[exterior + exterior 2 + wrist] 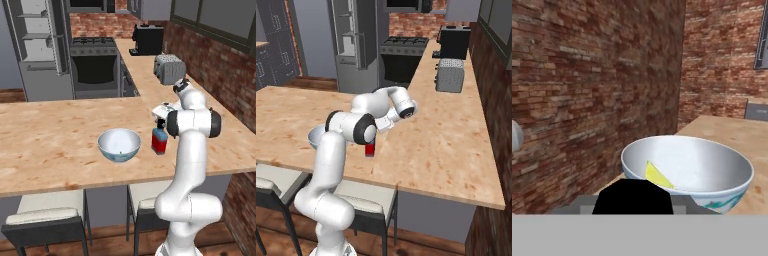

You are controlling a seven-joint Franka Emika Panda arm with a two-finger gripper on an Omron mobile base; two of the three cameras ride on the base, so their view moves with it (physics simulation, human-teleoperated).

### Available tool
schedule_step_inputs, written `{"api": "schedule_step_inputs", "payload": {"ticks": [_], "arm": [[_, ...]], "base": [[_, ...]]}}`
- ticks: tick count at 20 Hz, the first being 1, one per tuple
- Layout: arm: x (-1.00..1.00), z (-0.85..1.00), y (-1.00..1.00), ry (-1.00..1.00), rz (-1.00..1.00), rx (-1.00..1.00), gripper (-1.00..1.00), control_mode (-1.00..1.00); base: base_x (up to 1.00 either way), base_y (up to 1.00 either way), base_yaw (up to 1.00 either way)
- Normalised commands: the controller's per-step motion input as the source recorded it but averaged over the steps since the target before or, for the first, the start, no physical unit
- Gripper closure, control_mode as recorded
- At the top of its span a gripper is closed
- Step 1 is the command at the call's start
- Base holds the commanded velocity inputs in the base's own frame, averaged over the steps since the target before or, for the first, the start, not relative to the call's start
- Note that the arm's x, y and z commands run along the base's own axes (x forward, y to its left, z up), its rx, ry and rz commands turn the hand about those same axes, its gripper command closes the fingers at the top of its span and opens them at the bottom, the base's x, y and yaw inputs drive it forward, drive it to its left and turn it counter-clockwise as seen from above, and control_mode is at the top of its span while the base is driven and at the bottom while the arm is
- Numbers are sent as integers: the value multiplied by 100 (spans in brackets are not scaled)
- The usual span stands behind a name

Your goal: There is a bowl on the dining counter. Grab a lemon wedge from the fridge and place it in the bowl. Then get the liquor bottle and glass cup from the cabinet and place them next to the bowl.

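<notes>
Bottle (159,140) of red liquid with blue shoulders and a black cap stands upright on the dining counter (50,135), right of centre in the left base view, just beside the bowl (119,144) to its left and apart from it. In the right base view the bottle (370,149) peeks out below the white arm at centre left, only its red lower part clear, while the bowl (315,136) shows as a grey rim behind the arm's elbow at left. The claw (161,121) sits at the bottle's cap, its tip dark against the neck, and it looks open around the top of the bottle, though the fingers themselves are mostly hidden by the wrist. From the hand camera the bowl (687,170) fills the lower middle, white inside with a blue-green pattern on its outer wall, and a yellow lemon wedge (657,176) lies against its inner left wall. A black shape, the bottle cap (633,196), sits at the bottom centre right under that camera. At upper left of the left base view the fridge (42,50) stands with its door open, grey shelves visible. A silver toaster (169,69) rests on the side counter at upper right, with a black coffee machine (148,39) beyond it.
</notes>
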Motion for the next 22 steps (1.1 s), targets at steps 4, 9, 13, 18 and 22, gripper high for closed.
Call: {"api": "schedule_step_inputs", "payload": {"ticks": [4, 9, 13, 18, 22], "arm": [[-29, -14, 2, -14, 2, 0, -100, -100], [-45, 4, 0, -20, 0, 0, -100, -100], [-43, 31, 0, -16, 0, 0, -100, -100], [-22, 52, 0, -9, 0, 0, -100, -100], [-29, 60, 1, -9, 0, 0, -100, -100]], "base": [[0, 0, 0], [0, 0, 0], [0, 0, 0], [0, 0, 0], [0, 0, 0]]}}
